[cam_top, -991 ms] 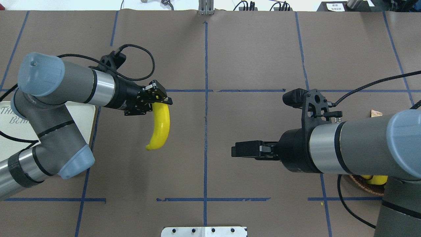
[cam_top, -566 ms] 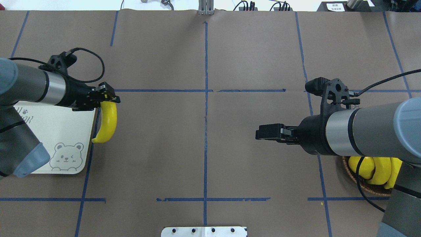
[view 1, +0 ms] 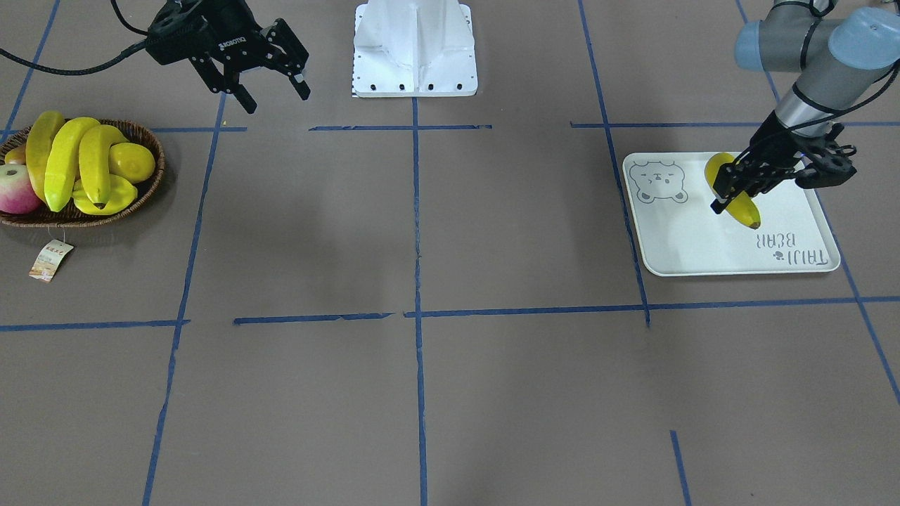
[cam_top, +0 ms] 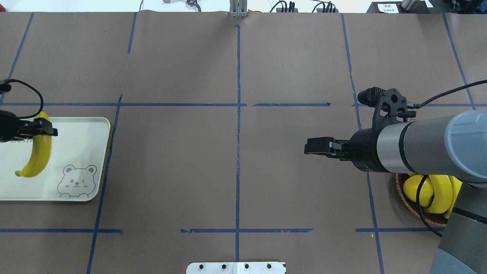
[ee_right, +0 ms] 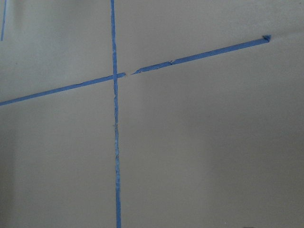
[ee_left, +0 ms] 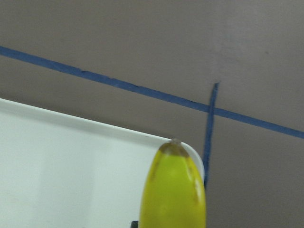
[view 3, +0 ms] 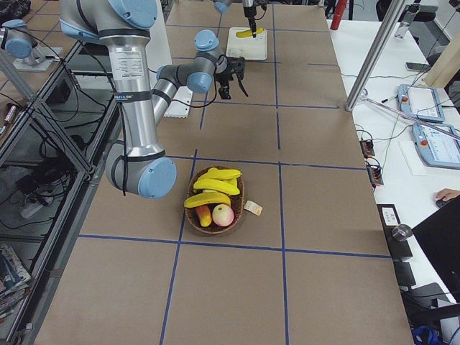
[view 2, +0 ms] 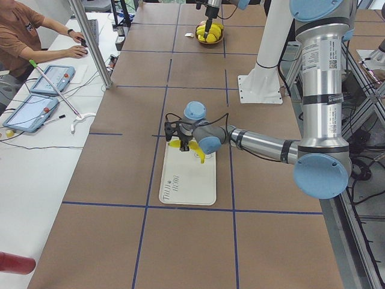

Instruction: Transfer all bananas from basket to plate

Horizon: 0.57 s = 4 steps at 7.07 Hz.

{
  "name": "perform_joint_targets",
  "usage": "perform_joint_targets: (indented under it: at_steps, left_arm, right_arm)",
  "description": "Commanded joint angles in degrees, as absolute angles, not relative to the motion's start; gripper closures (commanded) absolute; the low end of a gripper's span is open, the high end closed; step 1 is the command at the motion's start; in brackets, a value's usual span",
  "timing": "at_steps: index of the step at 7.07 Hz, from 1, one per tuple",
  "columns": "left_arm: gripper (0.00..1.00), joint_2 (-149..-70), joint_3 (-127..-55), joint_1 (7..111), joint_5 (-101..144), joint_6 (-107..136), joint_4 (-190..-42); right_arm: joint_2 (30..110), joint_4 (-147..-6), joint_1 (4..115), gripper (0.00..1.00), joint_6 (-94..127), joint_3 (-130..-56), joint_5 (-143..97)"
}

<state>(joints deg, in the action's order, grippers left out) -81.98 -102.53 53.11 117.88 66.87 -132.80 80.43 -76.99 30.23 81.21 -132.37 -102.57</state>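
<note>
Left gripper (cam_top: 42, 132): clamped on one banana (cam_top: 38, 156) around its middle, dangling it over the plate (cam_top: 89, 152) for set-down; contact unclear. Right gripper (view 1: 278, 100): spread wide, empty, near the basket (view 1: 151, 179) holding three bananas (view 1: 70, 161), ready to fetch

We see a pink-red apple (view 1: 15, 188) and a lemon (view 1: 133, 161) at nine o'clock, blue tape lines (view 1: 416, 211) gridding the brown table (view 1: 527, 393), and a white mounting base (view 1: 415, 49) at twelve.

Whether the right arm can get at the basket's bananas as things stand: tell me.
Probably yes: the right tool hangs open and empty near the basket, and the bananas lie uncovered on top.
</note>
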Motion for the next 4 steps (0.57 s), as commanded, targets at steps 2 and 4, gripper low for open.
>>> perform_joint_targets:
  at_steps: [2, 4]
  left_arm:
    - [1.00, -80.2, -97.1, 54.8, 117.5, 62.4, -132.9]
    - [1.00, -80.1, -95.5, 55.3, 115.1, 60.3, -132.9]
  right_arm:
    - [80.3, -77.0, 30.2, 0.00, 81.2, -132.3, -102.5]
    - [80.3, -77.0, 30.2, 0.00, 81.2, -132.4, -102.5]
